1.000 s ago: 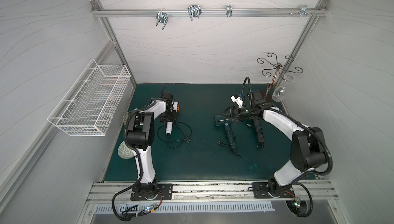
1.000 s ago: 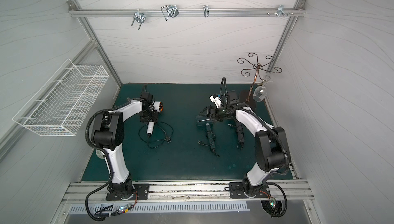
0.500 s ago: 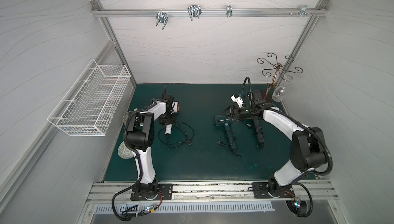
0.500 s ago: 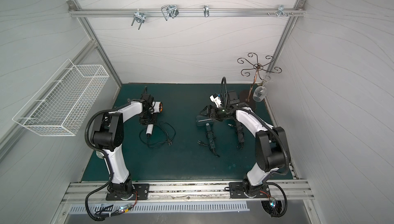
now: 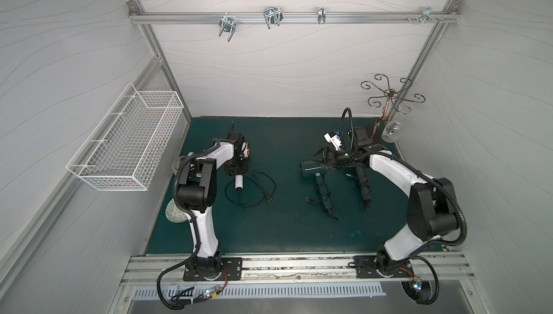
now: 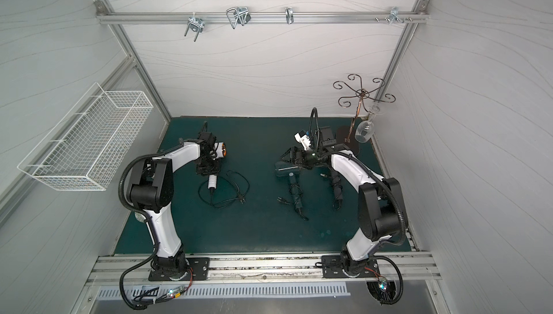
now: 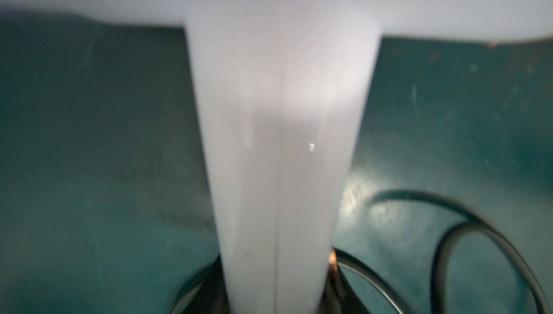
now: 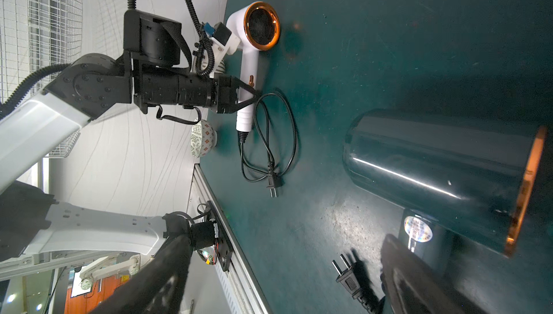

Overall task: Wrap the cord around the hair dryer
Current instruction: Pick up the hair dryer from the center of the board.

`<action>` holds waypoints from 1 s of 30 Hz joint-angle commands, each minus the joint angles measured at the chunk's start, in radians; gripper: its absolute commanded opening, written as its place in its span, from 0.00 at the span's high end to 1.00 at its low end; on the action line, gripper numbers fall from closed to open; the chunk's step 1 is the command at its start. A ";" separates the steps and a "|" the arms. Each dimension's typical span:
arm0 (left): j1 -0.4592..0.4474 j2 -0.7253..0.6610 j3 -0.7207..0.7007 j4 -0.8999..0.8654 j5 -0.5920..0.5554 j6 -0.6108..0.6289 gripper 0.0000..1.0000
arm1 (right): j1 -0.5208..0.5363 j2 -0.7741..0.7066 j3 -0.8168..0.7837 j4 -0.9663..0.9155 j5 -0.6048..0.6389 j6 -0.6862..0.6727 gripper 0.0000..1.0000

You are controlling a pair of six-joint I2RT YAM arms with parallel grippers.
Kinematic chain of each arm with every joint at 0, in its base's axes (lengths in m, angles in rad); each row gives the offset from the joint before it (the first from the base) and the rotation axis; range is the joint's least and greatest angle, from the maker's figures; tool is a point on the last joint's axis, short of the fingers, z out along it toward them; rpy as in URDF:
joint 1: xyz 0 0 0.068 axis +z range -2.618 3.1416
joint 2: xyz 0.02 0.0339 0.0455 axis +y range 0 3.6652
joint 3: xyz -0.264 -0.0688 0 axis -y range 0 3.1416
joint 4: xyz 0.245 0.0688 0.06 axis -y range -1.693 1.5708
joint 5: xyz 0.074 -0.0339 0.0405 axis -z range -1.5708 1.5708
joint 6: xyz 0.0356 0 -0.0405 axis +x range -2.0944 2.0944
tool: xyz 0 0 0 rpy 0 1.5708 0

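A: How many dryers were there?

B: 2 for sure. The white hair dryer (image 5: 238, 181) lay on the green mat (image 5: 284, 231), L side. The dark green hair dryer (image 5: 311, 170) lay nr the middle. A 3rd long dark item (image 5: 363, 190) w/ cord round it lay further R, partly under the R arm. Type unclear.

A: Cords?

B: The white one's cord (image 8: 270, 167) lay in loose loops on the mat beside the handle, not wrapped. The green one's was bunched at its handle, w/ its plug (image 8: 348, 276) flat on the mat.

A: Grippers?

B: 2. The left gripper (image 8: 253, 95) was clamped on the white dryer's handle. The right gripper (image 5: 317, 156) hung close by the green dryer's barrel, jaws spread wide, nothing gripped.

A: Containers?

B: 1 wire basket (image 5: 134, 136) on the L wall, contents couldn't be made out. 2 more sat off the mat's L edge by the L arm: a patterned bowl (image 5: 175, 212) and a ribbed mug (image 8: 220, 67) beyond it. Insides not visible. 1 wine glass (image 5: 390, 131) hung bowl-down from the scroll stand (image 5: 389, 94) in the far R corner.
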 commanded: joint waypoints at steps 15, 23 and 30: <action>-0.090 -0.363 0.028 0.178 0.101 0.031 1.00 | 0.135 0.096 0.157 0.124 0.013 0.102 0.01; -0.216 -0.404 0.100 0.190 0.136 0.040 1.00 | 0.223 0.154 0.260 0.309 0.070 0.199 0.01; -0.269 -0.433 0.118 0.223 0.158 0.031 1.00 | 0.272 0.195 0.259 0.518 0.107 0.318 0.02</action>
